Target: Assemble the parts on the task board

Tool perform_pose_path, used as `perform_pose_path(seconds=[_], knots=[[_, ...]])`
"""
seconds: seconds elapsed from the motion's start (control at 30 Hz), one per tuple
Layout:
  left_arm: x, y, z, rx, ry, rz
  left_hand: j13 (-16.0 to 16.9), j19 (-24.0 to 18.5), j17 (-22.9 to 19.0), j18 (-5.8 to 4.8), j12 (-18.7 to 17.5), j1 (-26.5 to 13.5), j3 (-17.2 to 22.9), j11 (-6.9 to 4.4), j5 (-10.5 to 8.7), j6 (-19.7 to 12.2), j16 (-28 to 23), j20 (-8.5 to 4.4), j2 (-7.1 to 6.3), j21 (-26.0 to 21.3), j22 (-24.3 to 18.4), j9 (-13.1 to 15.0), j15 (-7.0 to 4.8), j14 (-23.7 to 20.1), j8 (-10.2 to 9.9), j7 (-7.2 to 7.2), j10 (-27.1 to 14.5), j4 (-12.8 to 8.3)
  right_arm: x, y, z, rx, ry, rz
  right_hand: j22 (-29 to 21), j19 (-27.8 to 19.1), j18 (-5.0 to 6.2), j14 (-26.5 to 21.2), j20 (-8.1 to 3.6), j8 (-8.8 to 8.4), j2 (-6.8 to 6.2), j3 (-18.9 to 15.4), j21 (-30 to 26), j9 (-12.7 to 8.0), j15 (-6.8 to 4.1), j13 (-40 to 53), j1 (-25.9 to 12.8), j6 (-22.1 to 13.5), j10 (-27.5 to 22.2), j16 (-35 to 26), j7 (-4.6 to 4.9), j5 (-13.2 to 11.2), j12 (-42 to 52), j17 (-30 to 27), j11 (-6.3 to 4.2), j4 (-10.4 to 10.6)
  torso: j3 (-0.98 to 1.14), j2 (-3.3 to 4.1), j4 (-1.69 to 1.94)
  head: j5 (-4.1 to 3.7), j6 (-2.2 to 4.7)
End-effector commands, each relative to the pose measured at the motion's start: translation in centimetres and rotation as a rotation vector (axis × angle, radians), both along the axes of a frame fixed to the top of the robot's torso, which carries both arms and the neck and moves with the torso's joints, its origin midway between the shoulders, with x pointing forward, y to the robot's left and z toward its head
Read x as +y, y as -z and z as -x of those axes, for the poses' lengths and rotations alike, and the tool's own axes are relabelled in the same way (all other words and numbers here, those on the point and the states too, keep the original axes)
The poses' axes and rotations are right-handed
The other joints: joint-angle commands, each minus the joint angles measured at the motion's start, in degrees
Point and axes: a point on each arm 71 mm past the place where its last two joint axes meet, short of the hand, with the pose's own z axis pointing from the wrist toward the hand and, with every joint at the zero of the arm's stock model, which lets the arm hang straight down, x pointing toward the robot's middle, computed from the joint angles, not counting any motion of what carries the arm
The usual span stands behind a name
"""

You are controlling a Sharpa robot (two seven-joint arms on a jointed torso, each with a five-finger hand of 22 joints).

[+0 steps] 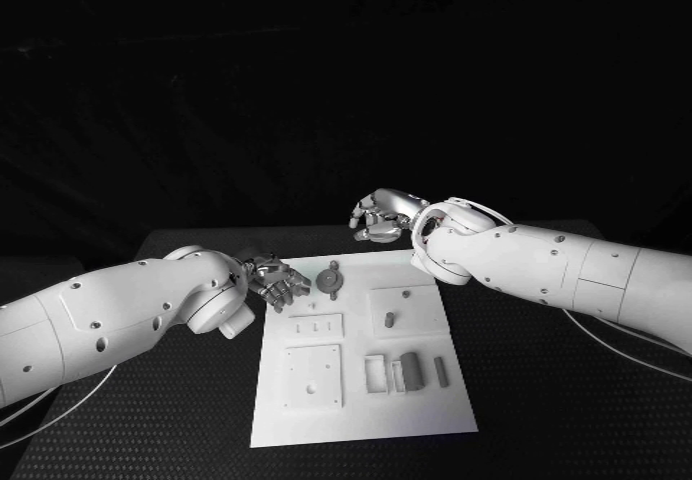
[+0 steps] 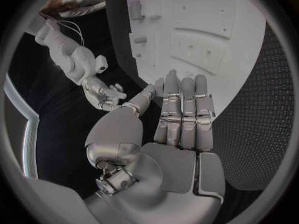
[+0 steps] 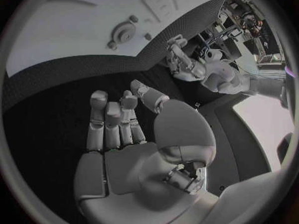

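Nearest on the white rectangular task board (image 1: 361, 420), small grey block-shaped parts (image 1: 408, 371) lie loose in a row, untouched. Farther up, a round grey disc part with two lugs (image 1: 333, 279) rests flat. The left hand (image 1: 274, 279) hovers at the board's left edge, thumb and finger closed on a small part. The right hand (image 1: 384, 215) hangs over the black table (image 1: 144, 420) beyond the far edge, empty. Assembly looks barely begun; next, the left hand must put its part in place.

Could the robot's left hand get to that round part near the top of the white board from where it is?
Probably yes. The left hand hovers nearly closed at the task board's left edge, and the round part lies just beside it with nothing between them. The right hand is off beyond the board's far edge.
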Motion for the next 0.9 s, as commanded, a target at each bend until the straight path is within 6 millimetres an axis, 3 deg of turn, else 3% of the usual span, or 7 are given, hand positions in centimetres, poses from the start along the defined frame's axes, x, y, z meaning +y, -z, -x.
perform_pose_path(seconds=[0.03, 0.1, 0.23, 0.33, 0.43, 0.9], knots=[[-0.1, -0.1, -0.1, -0.014, -0.008, -0.069, 2.13, 2.29, 0.57, 1.37, 2.47, 0.68, -0.39, -0.74, 0.29, 1.05, 1.62, -0.94, 0.0, 2.76, 2.8, 0.14, -1.05, 2.71, -0.53, -0.85, 1.8, 0.11, -0.5, -0.6, -0.4, -0.015, 0.014, -0.039, 0.33, -0.27, 0.88, -0.47, 0.02, -0.18, -0.23, 0.12, -0.38, 0.1, -0.13, -0.03, 0.1, 8.51, -4.49, -0.22, -0.42, 0.13, -0.21, -0.05, -0.79, -0.36, 0.01, -0.01, -0.03, 0.01, -0.21], [-0.2, 0.0, 0.0, -0.003, 0.011, -0.086, 4.23, 5.3, 3.75, 2.06, 4.29, 1.13, -1.12, -0.93, 0.23, 1.13, 6.74, -2.6, -0.09, 7.59, 7.41, 0.07, -3.06, 7.19, -1.03, -1.01, 1.6, 0.05, -0.8, -0.9, -0.7, -0.022, 0.022, -0.042, 0.34, -0.31, 0.88, -0.49, 0.04, -0.18, -0.27, 0.1, -0.4, 0.12, -0.12, -0.02, 0.16, 8.51, -4.51, -0.24, -0.41, 0.12, -0.22, -0.05, -0.78, -0.39, 0.02, 0.04, -0.03, 0.05, -0.32], [-0.6, 0.4, 0.2, 0.025, 0.031, -0.1, 10.63, 10.95, 8.46, 3.39, 11.47, 1.58, -1.38, -2.08, 0.34, 1.3, 15.75, -5.72, 0.06, 15.87, 14.62, 0.09, -7.52, 13.39, -1.77, -1.92, 4.16, 0.12, -1.1, -1.3, -0.9, -0.027, 0.03, -0.044, 0.35, -0.35, 0.88, -0.52, 0.07, -0.18, -0.3, 0.09, -0.43, 0.15, -0.1, 0.0, 0.28, 8.52, -4.54, -0.26, -0.4, 0.12, -0.22, -0.04, -0.76, -0.41, -0.01, 0.03, -0.04, 0.05, -0.5], [-1.0, 0.6, 0.3, 0.045, 0.036, -0.114, 16.39, 12.07, 10.72, 3.67, 17.29, 0.95, -0.46, -2.48, 0.18, 1.15, 21.53, -7.19, 0.16, 20.78, 16.22, 0.31, -8.94, 13.46, -2.45, -2.15, 2.76, 0.14, -1.1, -1.4, -1.0, -0.028, 0.03, -0.044, 0.36, -0.38, 0.88, -0.52, 0.08, -0.17, -0.32, 0.09, -0.43, 0.17, -0.09, 0.01, 0.35, 8.52, -4.55, -0.26, -0.39, 0.13, -0.22, -0.03, -0.76, -0.43, -0.03, 0.02, -0.04, 0.03, -0.64], [-1.4, 1.1, 0.5, 0.063, 0.034, -0.129, 18.84, 13.03, 11.44, 3.86, 19.98, 0.49, 0.08, -2.51, 0.15, 0.82, 25.77, -8.09, 0.42, 24.26, 16.21, 0.61, -8.92, 14.15, -2.89, -1.98, 2.11, 0.14, -0.9, -1.5, -1.0, -0.028, 0.027, -0.045, 0.36, -0.39, 0.88, -0.52, 0.09, -0.17, -0.32, 0.08, -0.44, 0.18, -0.08, 0.01, 0.38, 8.53, -4.55, -0.26, -0.39, 0.12, -0.22, -0.03, -0.75, -0.42, 0.01, 0.03, -0.03, 0.04, -0.99], [-2.3, 3.0, 0.7, 0.088, 0.013, -0.199, 20.4, 12.78, 10.26, 3.89, 21.84, 0.28, 0.84, -2.41, 0.21, 0.47, 28.67, -8.55, 0.68, 27.02, 16.08, 1.13, -9.01, 13.28, -3.34, -2.02, 1.32, 0.08, -0.6, -1.5, -1.1, -0.024, 0.02, -0.044, 0.39, -0.41, 0.88, -0.52, 0.12, -0.13, -0.31, 0.04, -0.44, 0.24, -0.06, 0.04, 0.48, 8.6, -4.54, -0.24, -0.38, 0.11, -0.19, 0.0, -0.74, -0.41, 0.02, 0.04, -0.01, -0.27, -2.02]])
